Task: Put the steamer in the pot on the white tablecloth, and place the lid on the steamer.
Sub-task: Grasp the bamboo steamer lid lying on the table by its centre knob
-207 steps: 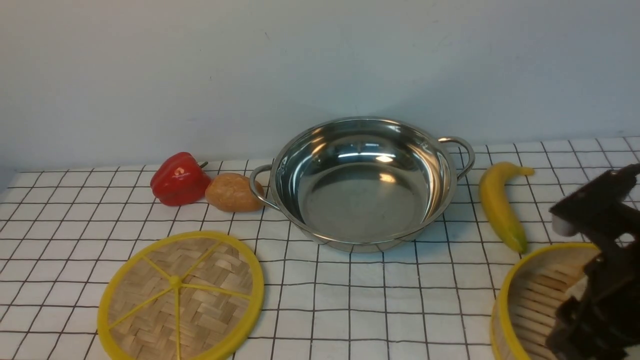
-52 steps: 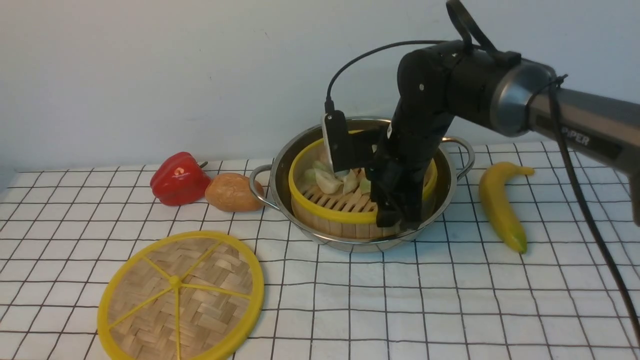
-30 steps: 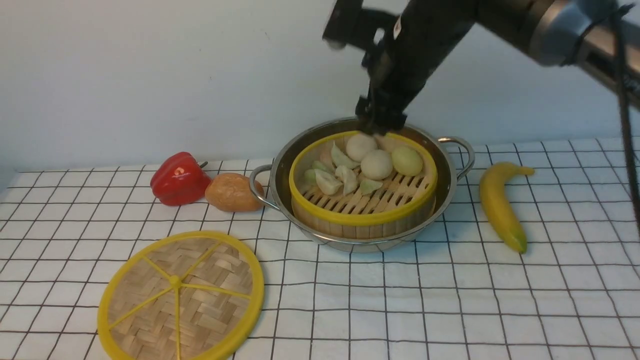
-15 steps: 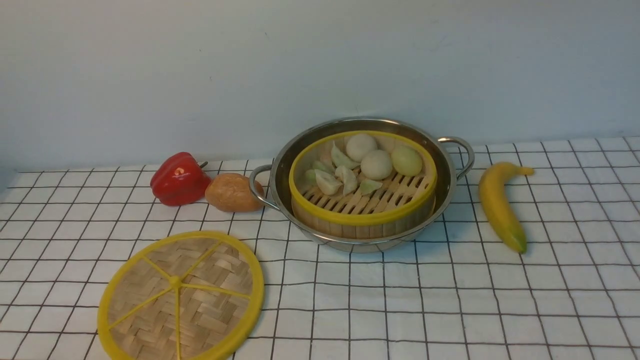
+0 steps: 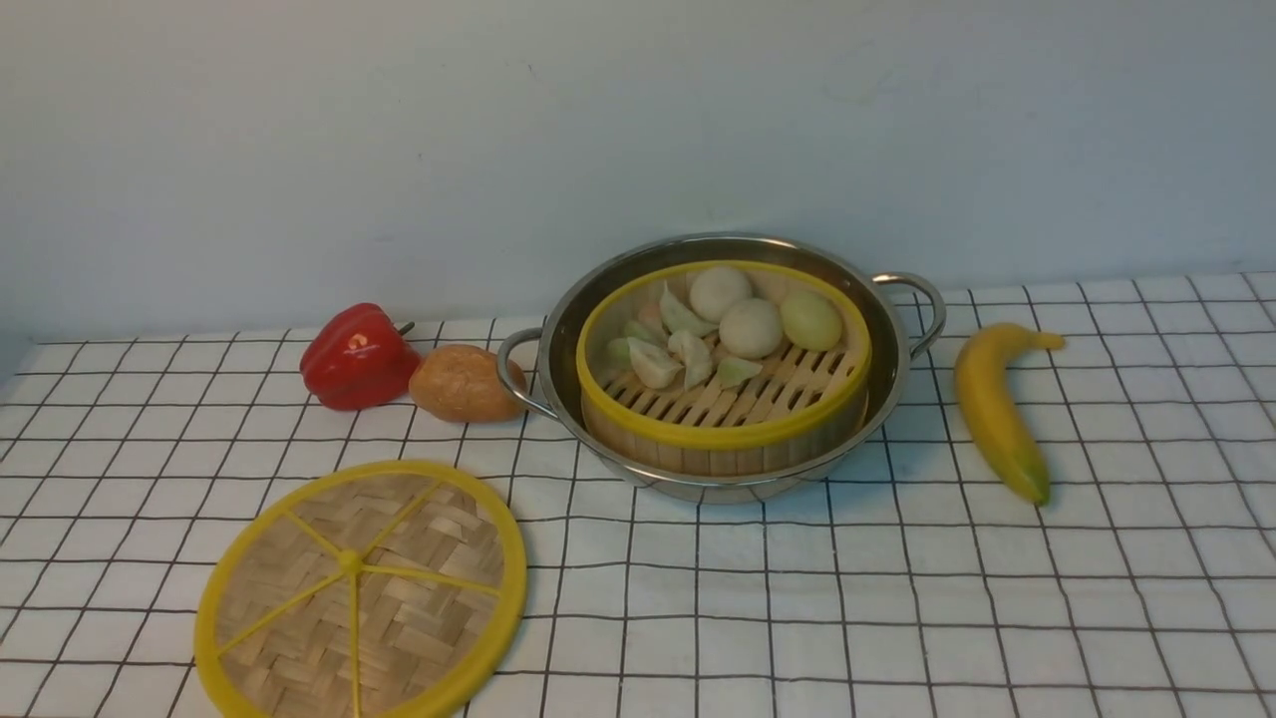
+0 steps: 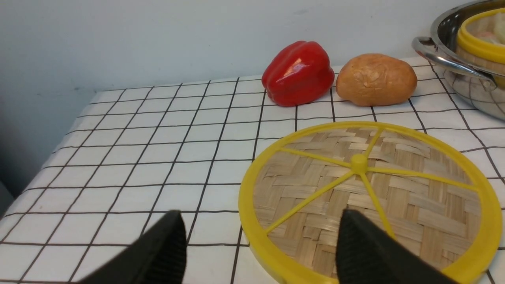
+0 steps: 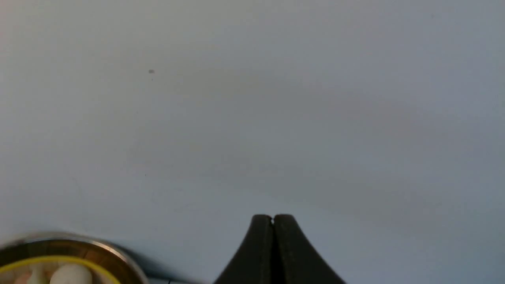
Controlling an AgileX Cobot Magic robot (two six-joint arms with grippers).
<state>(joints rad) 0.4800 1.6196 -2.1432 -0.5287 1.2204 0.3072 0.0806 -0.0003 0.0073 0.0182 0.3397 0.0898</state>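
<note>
Inside the pot (image 5: 733, 486), the yellow-rimmed steamer (image 5: 718, 454) holds pale buns (image 5: 750, 327).

Red bell pepper (image 5: 357, 357): glossy, lying on side, left part of scene, short dark stem on its right.
Brown bread roll (image 5: 465, 383): just right of pepper (touching or barely apart, cannot tell).
Banana (image 5: 997, 409): right side, well apart from both, flat, curved, greenish tip nearest camera.
Pale plain wall (image 5: 399, 150) behind all.
</note>
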